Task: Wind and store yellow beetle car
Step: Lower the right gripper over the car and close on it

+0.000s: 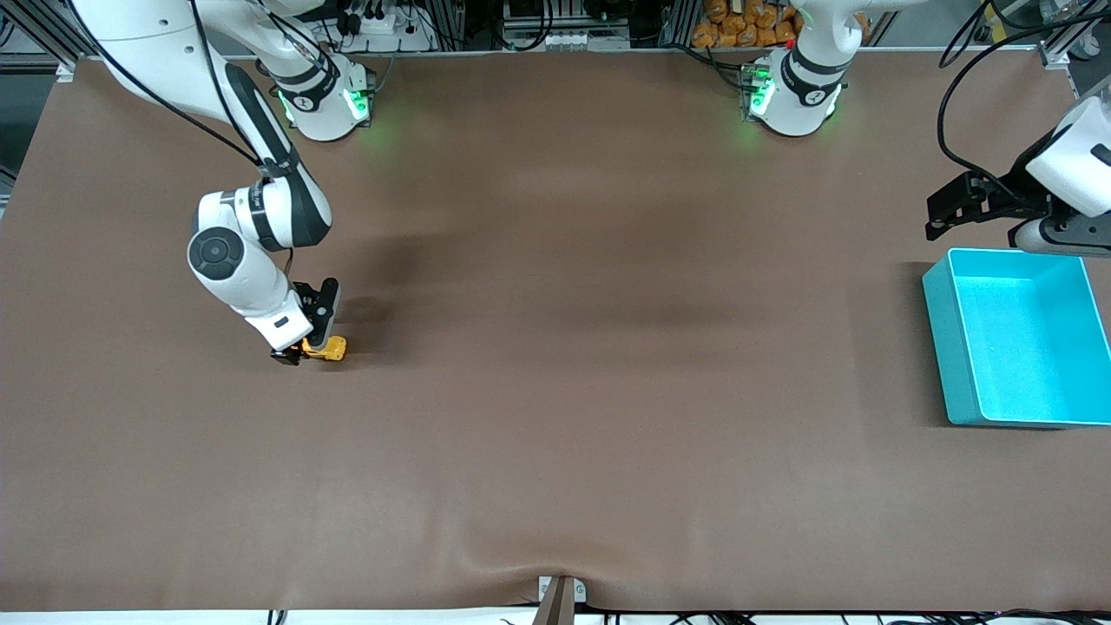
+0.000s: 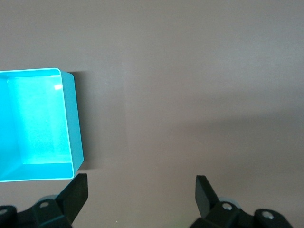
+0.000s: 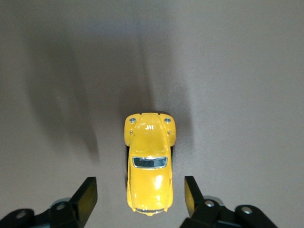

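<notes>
The yellow beetle car (image 1: 328, 349) stands on the brown table toward the right arm's end. In the right wrist view the car (image 3: 148, 164) lies on its wheels, its rear part between my right gripper's two fingers. My right gripper (image 1: 305, 335) (image 3: 141, 195) is low over the car and open, with a gap on each side of the body. The turquoise bin (image 1: 1017, 338) stands at the left arm's end and looks empty. My left gripper (image 1: 950, 211) (image 2: 141, 194) hangs open and empty above the table beside the bin (image 2: 71, 118).
The brown mat (image 1: 564, 347) covers the whole table, with a small wrinkle at its edge nearest the front camera. The two arm bases (image 1: 325, 100) (image 1: 794, 91) stand along the edge farthest from the front camera.
</notes>
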You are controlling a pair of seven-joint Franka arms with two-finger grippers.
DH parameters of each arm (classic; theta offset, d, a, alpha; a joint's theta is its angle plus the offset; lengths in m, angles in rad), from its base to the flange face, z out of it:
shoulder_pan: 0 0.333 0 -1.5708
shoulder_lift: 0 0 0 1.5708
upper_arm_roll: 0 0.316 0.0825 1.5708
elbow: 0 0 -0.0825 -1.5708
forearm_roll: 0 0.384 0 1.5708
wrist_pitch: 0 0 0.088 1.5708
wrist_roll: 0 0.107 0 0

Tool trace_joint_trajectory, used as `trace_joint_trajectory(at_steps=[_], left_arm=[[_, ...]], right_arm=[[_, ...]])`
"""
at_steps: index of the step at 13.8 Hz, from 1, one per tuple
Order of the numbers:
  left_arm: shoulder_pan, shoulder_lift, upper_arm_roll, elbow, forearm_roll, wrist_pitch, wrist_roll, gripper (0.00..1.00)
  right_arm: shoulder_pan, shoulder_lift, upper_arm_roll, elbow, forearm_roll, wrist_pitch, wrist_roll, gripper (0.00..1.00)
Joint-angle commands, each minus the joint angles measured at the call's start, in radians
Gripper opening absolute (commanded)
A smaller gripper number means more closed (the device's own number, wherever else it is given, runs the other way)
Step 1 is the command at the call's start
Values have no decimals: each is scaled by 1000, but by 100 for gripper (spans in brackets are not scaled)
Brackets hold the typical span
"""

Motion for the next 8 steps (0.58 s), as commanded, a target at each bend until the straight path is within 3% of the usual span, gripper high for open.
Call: trace_joint_trajectory(at_steps=[1,5,8], left_arm=[[1,-5,-3,7,19,-9,-14,100],[0,-4,-3,7,19,-9,-14,100],[1,-5,-3,7,19,-9,-14,100]], right_arm=[[-14,48,8,30,-8,5,4,68],[-14,51,8,37,-8,7,-6,57],[-12,52,8,37,-8,11,-4,42]])
